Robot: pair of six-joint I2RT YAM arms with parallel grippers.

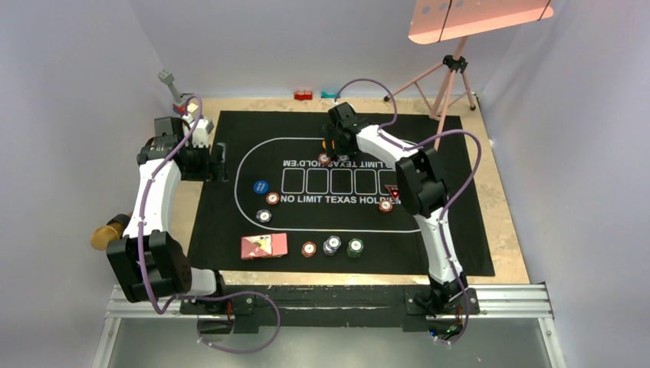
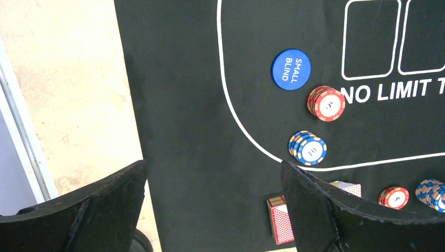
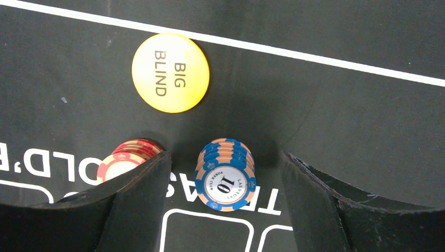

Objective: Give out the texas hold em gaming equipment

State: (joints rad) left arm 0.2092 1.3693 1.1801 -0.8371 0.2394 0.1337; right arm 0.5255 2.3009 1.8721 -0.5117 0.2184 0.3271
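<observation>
two grippers, both spread. the right gripper [image 3: 223, 163] hangs low at the far side of the mat [image 3: 325, 105], jaws apart. the blue 10 stack [image 3: 225, 181] stands between them with a gap on each side, so nothing is pinched and the stack rests on the mat on its own. the far red stack [image 3: 123, 157] sits just beside one finger and is partly hidden by it. the big blind disc [image 3: 170, 72] lies flat just beyond, near the white line. this reads as one seat's set, disc and stacks grouped together.

the left gripper [image 2: 214, 168] is wide open over the mat's left side, holding nothing, likely parked clear of the work. below it is a matching set, near each other but apart: small blind disc [image 2: 290, 69], left red stack [image 2: 326, 103], left blue stack [image 2: 308, 148].

the card deck [image 1: 264, 246], near red stack [image 1: 308, 249], blue-grey stack [image 1: 331, 244] and green stack [image 1: 355, 248] line the near edge. probably supply not yet dealt out.

hard to see:
- the triangle marker [image 1: 391, 192] is mostly covered by the right arm.
- chip counts per stack are unreadable.
- the deck is cut off by a finger in the left wrist view, so boxed or loose, cannot tell.
- small items at the far bench [image 1: 506, 230] edge are too tiny to name.
</observation>
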